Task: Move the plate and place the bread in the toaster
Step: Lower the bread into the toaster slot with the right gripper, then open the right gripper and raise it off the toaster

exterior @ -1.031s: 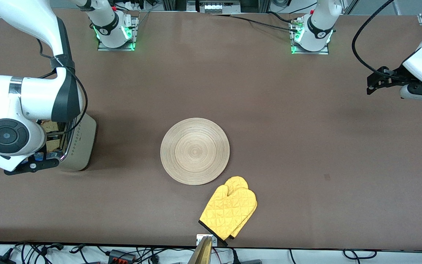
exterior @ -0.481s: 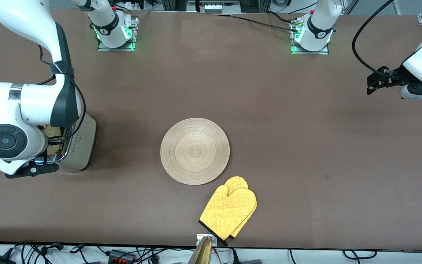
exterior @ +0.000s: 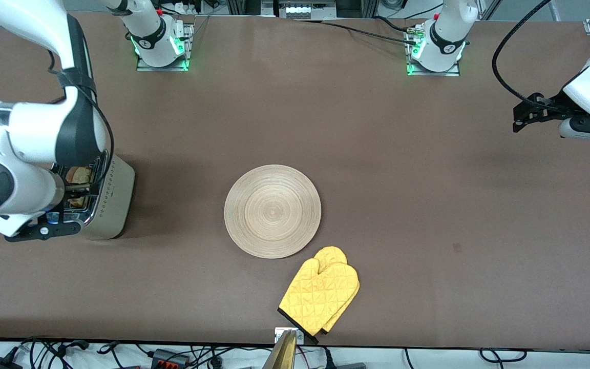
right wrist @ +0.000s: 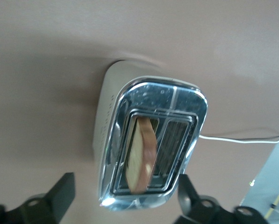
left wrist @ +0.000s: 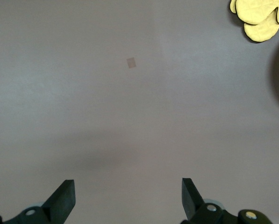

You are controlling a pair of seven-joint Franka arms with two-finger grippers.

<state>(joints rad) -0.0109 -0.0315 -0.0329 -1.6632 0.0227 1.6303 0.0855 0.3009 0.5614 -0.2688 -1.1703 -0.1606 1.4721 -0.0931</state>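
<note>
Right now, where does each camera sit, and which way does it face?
Front: high across the table, facing both arms; toaster, plate, mitt.
Left wrist: looks down past the open left gripper at bare table; shares mitt with front.
Right wrist: looks down past the open right gripper at bread in toaster.

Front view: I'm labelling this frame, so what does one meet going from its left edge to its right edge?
Right pincer over the toaster, which holds the bread → plate → oven mitt → left pincer, open, waiting over bare table.
</note>
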